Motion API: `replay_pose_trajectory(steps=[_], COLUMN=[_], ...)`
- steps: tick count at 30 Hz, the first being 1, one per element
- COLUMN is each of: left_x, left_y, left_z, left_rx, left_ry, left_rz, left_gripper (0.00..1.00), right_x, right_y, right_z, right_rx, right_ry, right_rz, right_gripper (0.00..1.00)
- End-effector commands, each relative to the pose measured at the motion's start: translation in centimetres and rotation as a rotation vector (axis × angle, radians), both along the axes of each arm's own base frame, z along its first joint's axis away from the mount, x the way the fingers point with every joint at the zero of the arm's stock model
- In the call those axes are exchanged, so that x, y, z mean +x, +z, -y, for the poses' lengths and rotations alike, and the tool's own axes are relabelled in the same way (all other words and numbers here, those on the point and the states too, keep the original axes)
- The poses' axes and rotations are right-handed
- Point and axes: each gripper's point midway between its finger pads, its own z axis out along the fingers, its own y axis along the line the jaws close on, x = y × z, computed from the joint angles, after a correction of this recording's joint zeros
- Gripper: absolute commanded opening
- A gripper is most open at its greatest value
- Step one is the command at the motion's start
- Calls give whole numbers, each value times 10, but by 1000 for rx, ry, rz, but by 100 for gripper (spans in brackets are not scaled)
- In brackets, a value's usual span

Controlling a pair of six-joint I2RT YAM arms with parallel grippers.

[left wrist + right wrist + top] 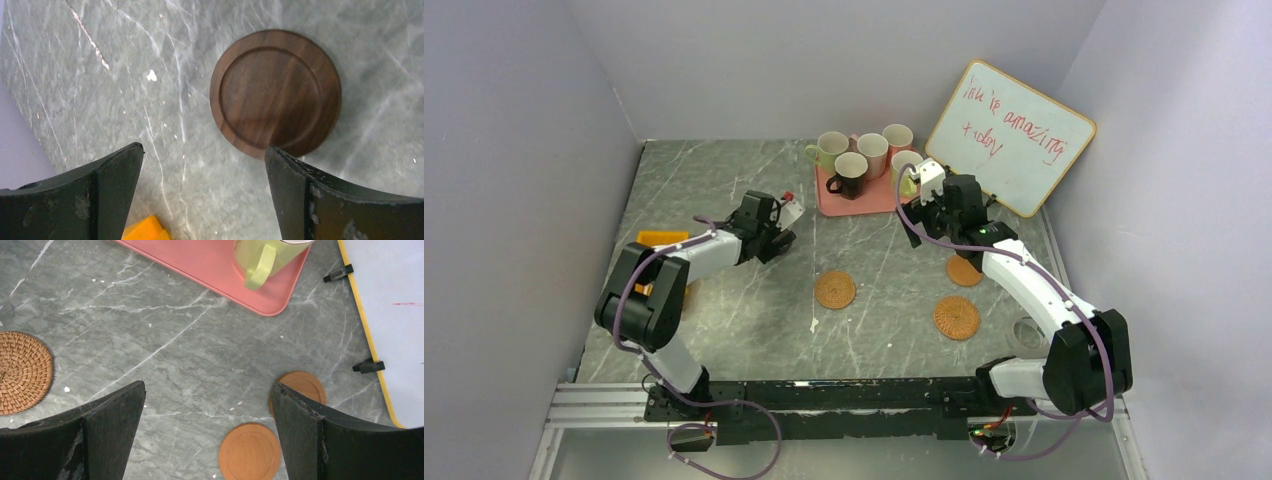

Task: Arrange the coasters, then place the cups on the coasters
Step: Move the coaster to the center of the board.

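Arranging coasters: the left gripper (205,150), spread wide, hangs over the dark wooden coaster (275,92); the right gripper (210,385), likewise released, is near two orange coasters (249,451). The cups (872,150), seemingly five, sit on the pink tray (879,202). Next: lower and pinch a rim.

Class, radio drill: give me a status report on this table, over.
Both open, empty: left gripper, right gripper. Left beside dark brown round wooden coaster. Five ceramic mugs on pink rectangular tray; round woven coasters bare. Nothing blocking either gripper.
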Motion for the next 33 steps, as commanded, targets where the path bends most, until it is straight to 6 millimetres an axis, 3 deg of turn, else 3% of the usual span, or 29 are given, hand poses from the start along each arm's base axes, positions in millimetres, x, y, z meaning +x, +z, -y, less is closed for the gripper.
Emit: replay_pose_trajectory(steps=[1,5,13,16,26,33], left_x=[-11,0,22,12,-43,-62], left_y=[20,35,8,-3,-9,-16], left_z=[-6,-1,-7,-13,-30,-40], left_rx=[20,-11,59,87,128,156], left_ry=[-24,-24,38,32,-41,-43], left_rz=[-11,72,62,31,-51,-74], left_gripper=[96,96,96,96,96,96], right_x=[3,3,3,4,16,-4], right_y=[14,12,12,11,11,1], right_z=[-2,-3,-2,1,34,40], right_rx=[25,26,24,12,-121,-173], right_ry=[11,14,10,-3,-156,-118], right_rz=[45,38,40,40,40,-32], right_gripper=[100,100,100,100,100,100])
